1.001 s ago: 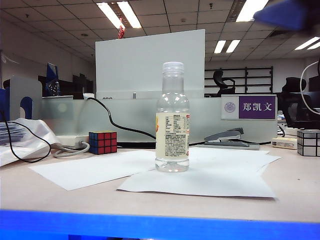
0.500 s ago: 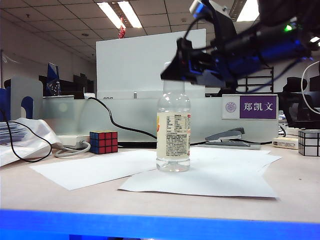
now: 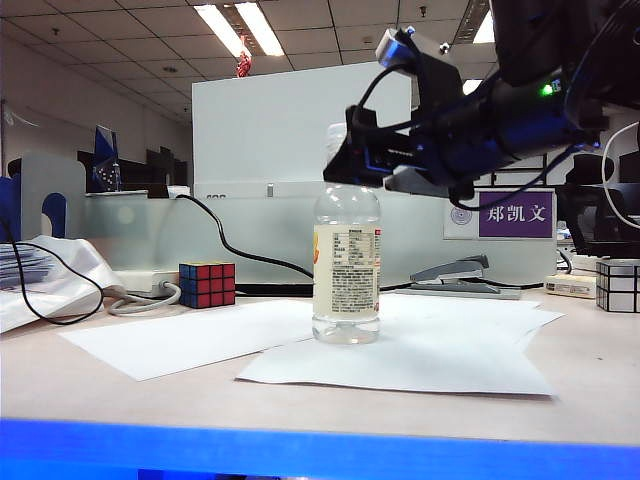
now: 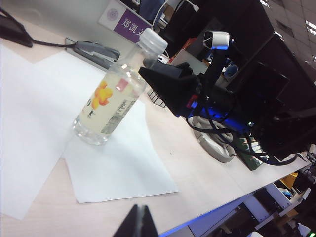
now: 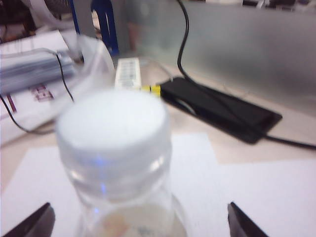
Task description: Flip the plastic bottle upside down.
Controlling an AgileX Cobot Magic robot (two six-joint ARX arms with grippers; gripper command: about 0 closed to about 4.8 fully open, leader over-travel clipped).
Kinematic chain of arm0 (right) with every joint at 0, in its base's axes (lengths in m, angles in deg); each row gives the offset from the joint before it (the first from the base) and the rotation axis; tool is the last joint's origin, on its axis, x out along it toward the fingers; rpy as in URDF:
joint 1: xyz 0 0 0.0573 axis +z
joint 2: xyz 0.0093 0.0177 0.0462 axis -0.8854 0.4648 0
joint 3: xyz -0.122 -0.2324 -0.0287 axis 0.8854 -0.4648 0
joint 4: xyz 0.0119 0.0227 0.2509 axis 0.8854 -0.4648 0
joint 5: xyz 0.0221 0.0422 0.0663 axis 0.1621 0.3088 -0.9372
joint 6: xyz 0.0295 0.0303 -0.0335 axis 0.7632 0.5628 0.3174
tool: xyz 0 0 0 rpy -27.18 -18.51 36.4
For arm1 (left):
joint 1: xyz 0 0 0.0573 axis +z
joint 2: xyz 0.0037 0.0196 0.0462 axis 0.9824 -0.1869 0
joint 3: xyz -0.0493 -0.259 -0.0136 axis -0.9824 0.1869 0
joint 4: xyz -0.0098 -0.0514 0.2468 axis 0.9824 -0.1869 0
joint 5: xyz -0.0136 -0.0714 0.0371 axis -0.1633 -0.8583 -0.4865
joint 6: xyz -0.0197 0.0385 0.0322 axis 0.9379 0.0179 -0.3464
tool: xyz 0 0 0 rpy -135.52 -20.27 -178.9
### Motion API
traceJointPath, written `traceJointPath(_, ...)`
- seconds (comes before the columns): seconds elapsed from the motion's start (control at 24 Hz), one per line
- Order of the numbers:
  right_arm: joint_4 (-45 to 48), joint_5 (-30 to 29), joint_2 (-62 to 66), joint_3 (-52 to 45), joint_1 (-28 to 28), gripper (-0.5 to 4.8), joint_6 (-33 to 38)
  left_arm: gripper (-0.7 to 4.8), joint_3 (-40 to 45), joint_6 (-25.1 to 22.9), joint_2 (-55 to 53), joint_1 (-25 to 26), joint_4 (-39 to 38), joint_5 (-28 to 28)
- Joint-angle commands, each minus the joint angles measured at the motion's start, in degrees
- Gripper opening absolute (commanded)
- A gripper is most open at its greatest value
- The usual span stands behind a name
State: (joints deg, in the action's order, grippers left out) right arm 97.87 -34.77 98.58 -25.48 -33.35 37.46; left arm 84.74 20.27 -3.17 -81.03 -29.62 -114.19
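We see the right gripper (image 3: 345,160) spread wide at the plastic bottle (image 3: 346,265) neck, room either side. Rubik's cube (image 3: 206,284) left, stapler (image 3: 452,272) right, both well apart. Left gripper (image 4: 138,224) shut, low foreground.

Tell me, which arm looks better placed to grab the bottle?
Right. Its open claw is at the plastic bottle's neck, a finger on each side. The left claw is shut, well away.
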Motion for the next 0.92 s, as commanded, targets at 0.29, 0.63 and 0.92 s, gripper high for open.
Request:
traceJointPath(0.29,1.9,-1.6,2.1,3.1,0.2,4.79,1.6,-0.04,-0.2,2.1,0.1,0.1,1.6,-1.8)
traceJointPath(0.63,2.6,-1.2,3.2,3.8,2.1,2.1,1.5,-0.04,-0.2,3.5,0.1,0.1,2.3,-3.3)
traceJointPath(0.92,6.5,-1.3,3.2,3.8,2.1,0.31,10.7,-0.04,-0.2,3.6,0.1,0.1,2.3,-4.0)
